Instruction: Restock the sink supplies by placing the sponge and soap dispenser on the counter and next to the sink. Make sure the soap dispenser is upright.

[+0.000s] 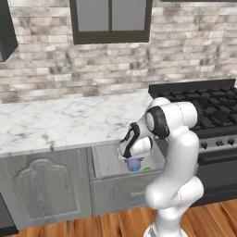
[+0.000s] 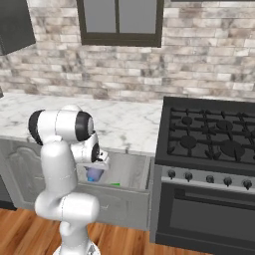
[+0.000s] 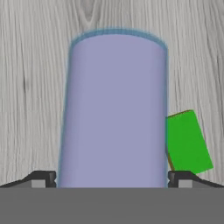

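The soap dispenser (image 3: 116, 109) is a lavender-blue bottle that looks to be lying on the grey wood floor of an open drawer (image 1: 109, 159). My gripper (image 3: 112, 179) is open and straddles the bottle, one fingertip (image 3: 43, 178) on each side, close to its walls. The green sponge (image 3: 188, 142) lies flat just right of the bottle. From the base, the bottle (image 1: 134, 164) and sponge (image 1: 147, 169) show under my lowered hand, and again as bottle (image 2: 93, 174) and sponge (image 2: 115, 185). The white marble counter (image 1: 55, 120) runs above the drawer. The sink is out of view.
A black gas stove (image 2: 209, 134) stands right of the drawer, its oven front below. Grey cabinet doors (image 1: 41, 185) are left of the drawer. A brick wall and a dark-framed window (image 1: 111, 21) rise behind the counter. The floor is wood.
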Robot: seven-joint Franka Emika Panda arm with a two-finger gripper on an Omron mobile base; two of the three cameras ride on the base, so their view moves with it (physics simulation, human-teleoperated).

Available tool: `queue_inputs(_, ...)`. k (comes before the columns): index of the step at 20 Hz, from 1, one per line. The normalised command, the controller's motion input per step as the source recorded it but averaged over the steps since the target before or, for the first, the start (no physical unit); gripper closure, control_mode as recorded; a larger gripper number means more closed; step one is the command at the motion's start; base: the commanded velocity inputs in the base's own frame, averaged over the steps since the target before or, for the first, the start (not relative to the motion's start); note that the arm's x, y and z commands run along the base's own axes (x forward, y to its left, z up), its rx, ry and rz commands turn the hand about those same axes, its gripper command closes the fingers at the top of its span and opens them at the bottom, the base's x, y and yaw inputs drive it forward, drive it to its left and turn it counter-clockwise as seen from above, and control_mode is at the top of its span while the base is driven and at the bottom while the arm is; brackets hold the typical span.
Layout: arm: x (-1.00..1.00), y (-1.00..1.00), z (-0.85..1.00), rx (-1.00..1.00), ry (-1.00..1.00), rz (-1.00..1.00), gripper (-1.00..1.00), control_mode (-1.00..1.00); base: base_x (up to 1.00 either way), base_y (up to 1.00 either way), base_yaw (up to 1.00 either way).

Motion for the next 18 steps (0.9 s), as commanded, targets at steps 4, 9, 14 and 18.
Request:
queue_inputs(4,-0.33,-0.07,0.42,0.0,0.01,-0.1,1.0,-1.0,0.0,0.0,0.0)
queue_inputs(9,-0.44,-0.15,0.36,0.0,0.05,-0.06,1.0,-1.0,0.0,0.0,0.0)
queue_inputs(14,-0.53,-0.22,0.33,0.0,0.04,-0.03,1.0,-1.0,0.0,0.0,0.0)
queue_inputs(18,-0.21,-0.12,0.59,0.0,0.02,-0.05,1.0,-1.0,0.0,0.0,0.0)
